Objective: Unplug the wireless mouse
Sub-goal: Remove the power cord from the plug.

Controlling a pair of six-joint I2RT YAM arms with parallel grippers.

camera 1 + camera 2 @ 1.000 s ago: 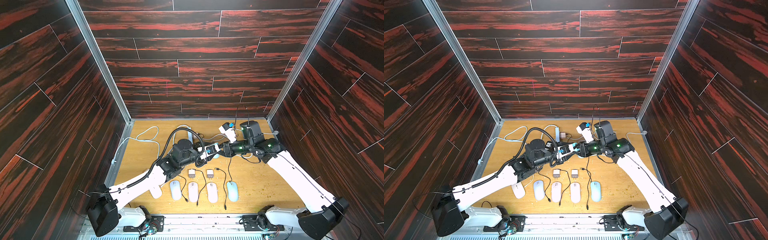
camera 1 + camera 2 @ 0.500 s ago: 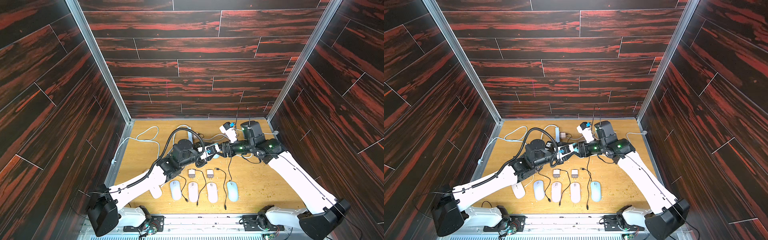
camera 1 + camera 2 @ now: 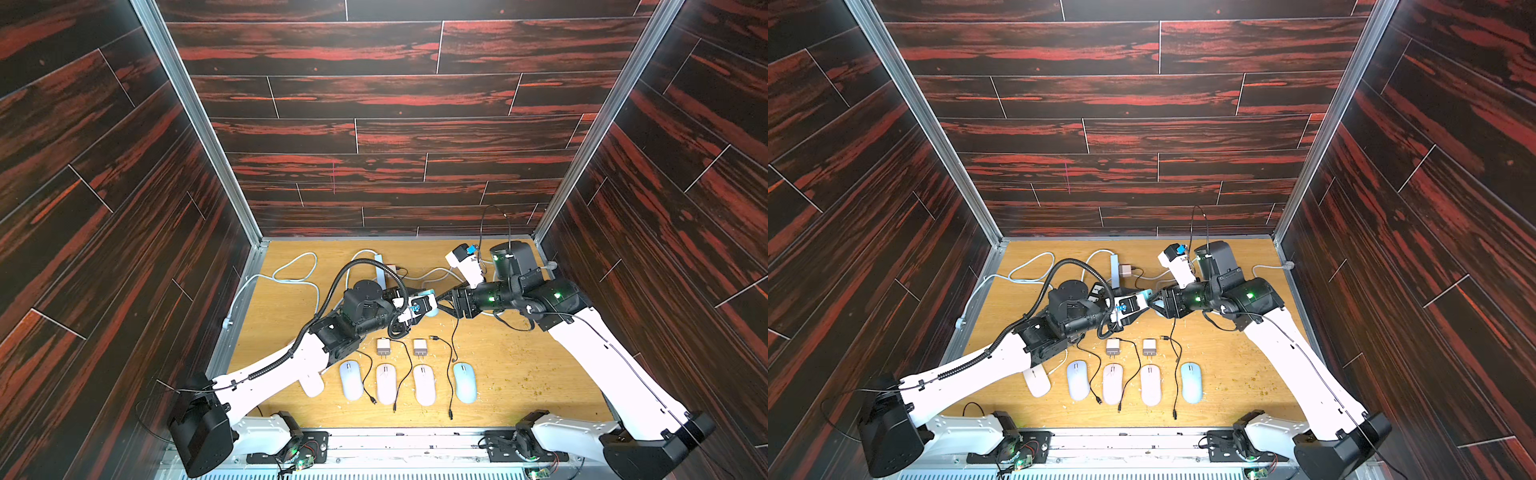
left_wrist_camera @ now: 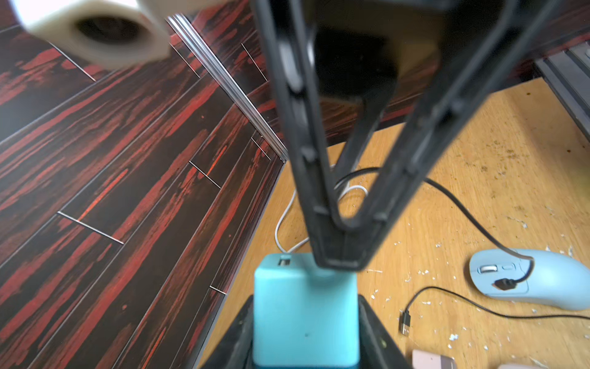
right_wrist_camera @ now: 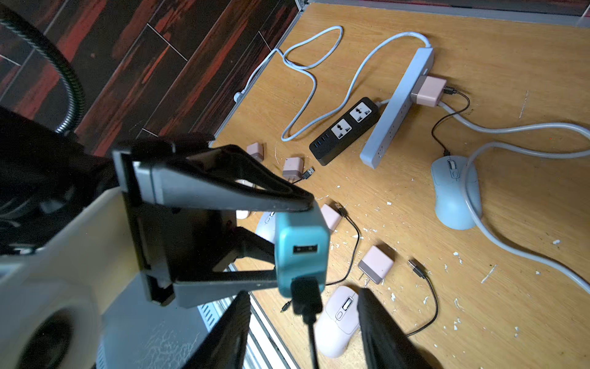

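Nearest you, the blue mouse [image 3: 464,382] sits at the right end of the row of pale mice [image 3: 385,384] on the worktop [image 3: 519,374]. Its long axis runs near to far, and its wheel end is aimed at the back wall with a black cable's end hanging loose there. Further in, over the middle, your left fingers [image 5: 223,188] are clamped on two opposite sides of a teal charger [image 5: 301,246]. They're holding it in the air, socket face toward the right arm. Your right fingers [image 5: 233,332] stand apart either side of the black plug [image 5: 306,297] seated in that charger, not touching it. Behind that lie a black power strip [image 5: 344,131] and a grey one [image 5: 399,105].
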